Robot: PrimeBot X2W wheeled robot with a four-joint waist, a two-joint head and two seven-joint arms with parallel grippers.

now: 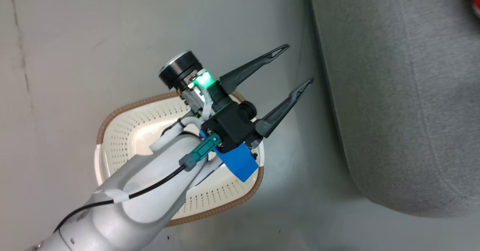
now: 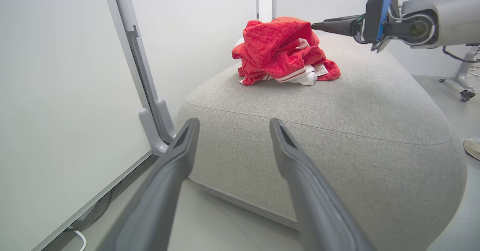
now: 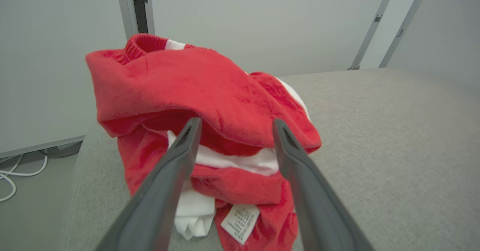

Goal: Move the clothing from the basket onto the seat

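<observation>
Clothing point(image 3: 210, 90) is a crumpled red heap with white trim, lying on top of the seat point(image 1: 405, 93) near its edge on the wall-panel side, well away from the rounded corner closest to the left arm. The heap has no clear long axis: bunched, a bit wider than tall in the left wrist view. A ribbed red cuff or collar point(image 3: 144, 43) points up at the heap's top, and a white label point(image 3: 240, 221) hangs at the low front, facing the right gripper. Right gripper point(image 3: 236, 120) has its fingers spread apart and aimed level at the heap's front fold, one finger each side of it; can't tell if they touch the cloth. Nothing is clamped. In the left wrist view the right arm reaches in over the seat top from the upper right, its fingertip just beside the heap's upper side. Left gripper point(image 1: 299, 63) is also spread wide and holds nothing. Its pale forearm rises from the lower left of the head view across the basket point(image 1: 123, 110), with its fingers pointing toward the seat's side wall and a blue tag point(image 1: 240, 161) on the wrist. The basket stands on the floor point(image 1: 112, 37) just beside the seat, and the inner walls that show are bare cream plastic. Floor is smooth grey with a thin crack. Pale wall panels point(image 2: 56, 93) with a grey metal post point(image 2: 131, 56) stand behind the seat, and white cable point(image 3: 11, 172) lies on the floor there.
</observation>
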